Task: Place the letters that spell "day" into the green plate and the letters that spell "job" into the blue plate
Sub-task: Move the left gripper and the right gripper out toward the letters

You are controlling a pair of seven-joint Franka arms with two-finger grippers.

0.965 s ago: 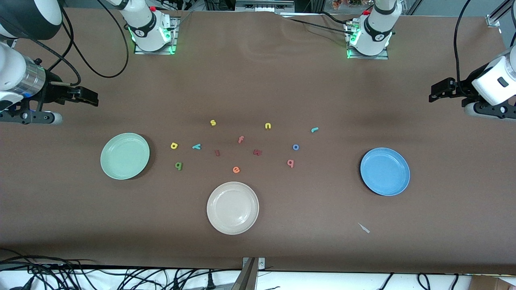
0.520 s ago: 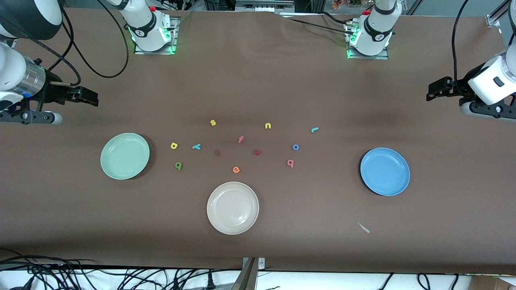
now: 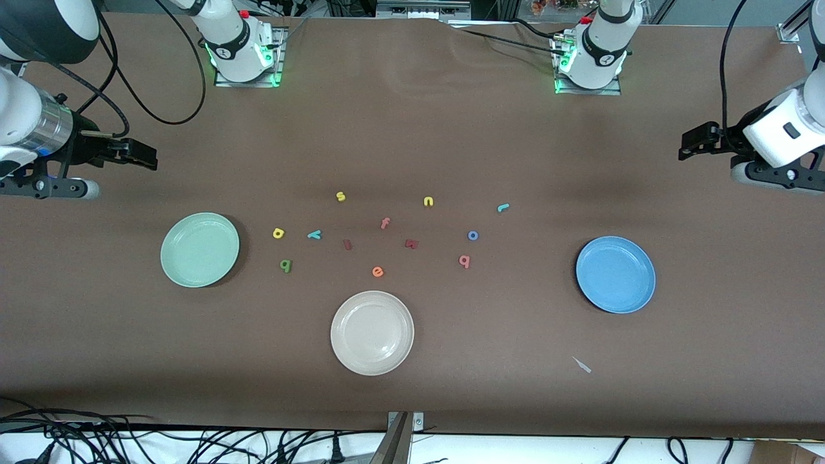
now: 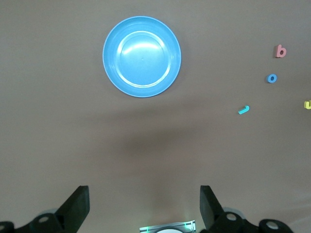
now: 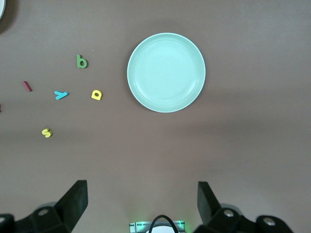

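i see both claws wide, holding nothing. left gripper (image 4: 143,208) hangs over bare table near blue plate (image 3: 615,275); right gripper (image 5: 142,208) near green plate (image 3: 200,249). yellow a (image 3: 278,233), green d (image 3: 285,265), teal y (image 3: 314,234) beside green plate. teal j (image 3: 503,207), blue o (image 3: 473,236), pink b (image 3: 464,260) toward blue plate.

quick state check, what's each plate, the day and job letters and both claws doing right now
green plate: empty, on the table
blue plate: empty, on the table
cream plate: empty, on the table
yellow a: loose on the table
dark green d: loose on the table
teal y: loose on the table
teal j: loose on the table
blue o: loose on the table
pink b: loose on the table
left claw: open, holding nothing
right claw: open, holding nothing
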